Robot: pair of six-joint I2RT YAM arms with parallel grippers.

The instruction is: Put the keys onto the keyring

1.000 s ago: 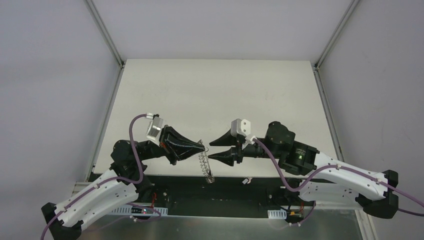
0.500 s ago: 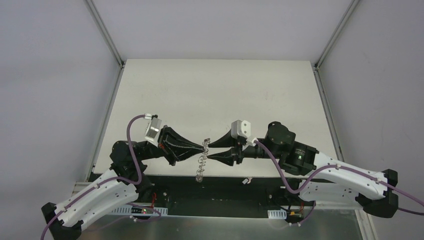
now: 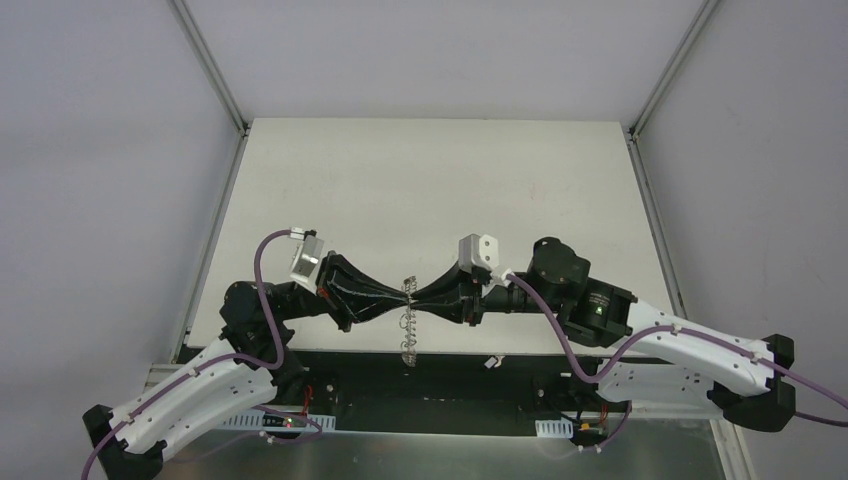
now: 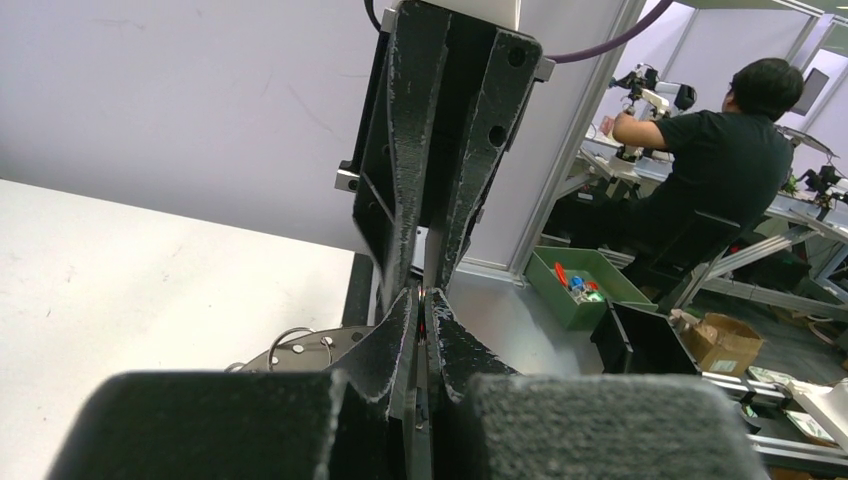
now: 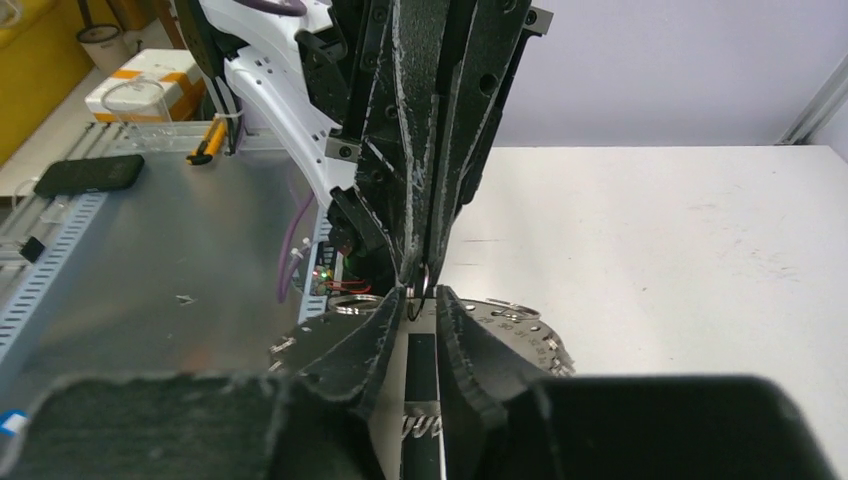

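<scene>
Arms: left arm (image 3: 200, 385) and right arm (image 3: 690, 350) reach inward, high over the desk's (image 3: 430, 190) near edge, tips meeting.
Left gripper (image 3: 404, 298): clamped tight on keyring (image 3: 407, 328) top.
Right gripper (image 3: 418, 300): jaws narrow, grip unclear.
Keyring: dangling between the tips.

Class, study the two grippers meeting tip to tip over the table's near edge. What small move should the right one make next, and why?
Probably close the right gripper gently on the wire loop just ahead of its tips. Its jaws stand slightly apart, while the left gripper, shut, holds the keyring hanging between the two arms; a second grip would likely steady it.
</scene>
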